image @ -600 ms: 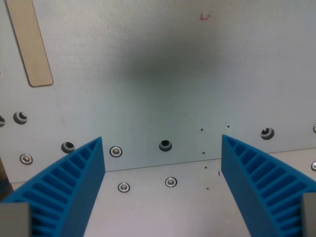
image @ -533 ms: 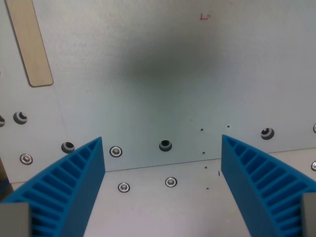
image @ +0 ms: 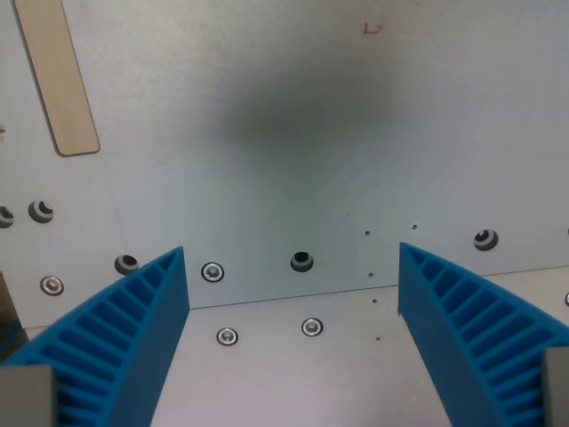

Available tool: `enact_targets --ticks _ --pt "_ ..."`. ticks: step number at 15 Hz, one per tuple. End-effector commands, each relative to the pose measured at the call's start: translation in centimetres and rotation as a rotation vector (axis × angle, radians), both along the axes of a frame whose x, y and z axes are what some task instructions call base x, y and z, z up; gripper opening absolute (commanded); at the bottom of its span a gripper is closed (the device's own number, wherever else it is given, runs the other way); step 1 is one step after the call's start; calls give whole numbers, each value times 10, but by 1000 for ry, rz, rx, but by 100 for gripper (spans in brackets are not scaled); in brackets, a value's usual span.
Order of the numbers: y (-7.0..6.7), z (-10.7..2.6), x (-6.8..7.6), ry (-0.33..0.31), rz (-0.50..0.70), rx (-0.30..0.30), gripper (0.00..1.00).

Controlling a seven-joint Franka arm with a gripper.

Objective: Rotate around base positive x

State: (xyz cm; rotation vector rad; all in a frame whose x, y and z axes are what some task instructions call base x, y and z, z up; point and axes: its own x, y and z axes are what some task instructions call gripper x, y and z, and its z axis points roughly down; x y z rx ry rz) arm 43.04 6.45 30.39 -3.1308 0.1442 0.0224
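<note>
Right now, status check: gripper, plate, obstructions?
Gripper open, empty. Metal plate below, bare under jaws. Wooden stick far on the wrist view's left, apart.

Counter (image: 293,142): pale grey panel, matte, a soft dark shadow near centre. A seam runs across at about 6 o'clock, with a second panel below it. Wooden strip (image: 60,76) lies flat at 10 o'clock, rounded lower end. Small red mark (image: 372,28) at 1 o'clock. Open hole (image: 301,261) just above the seam; screw heads (image: 212,271) flank it.
</note>
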Motion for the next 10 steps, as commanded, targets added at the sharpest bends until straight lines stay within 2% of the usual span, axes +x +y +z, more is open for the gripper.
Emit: enact_targets --ticks 1,10 --pt "-2 3 0 -8 4 106 100" --pt "-2 3 0 -7 4 211 100"
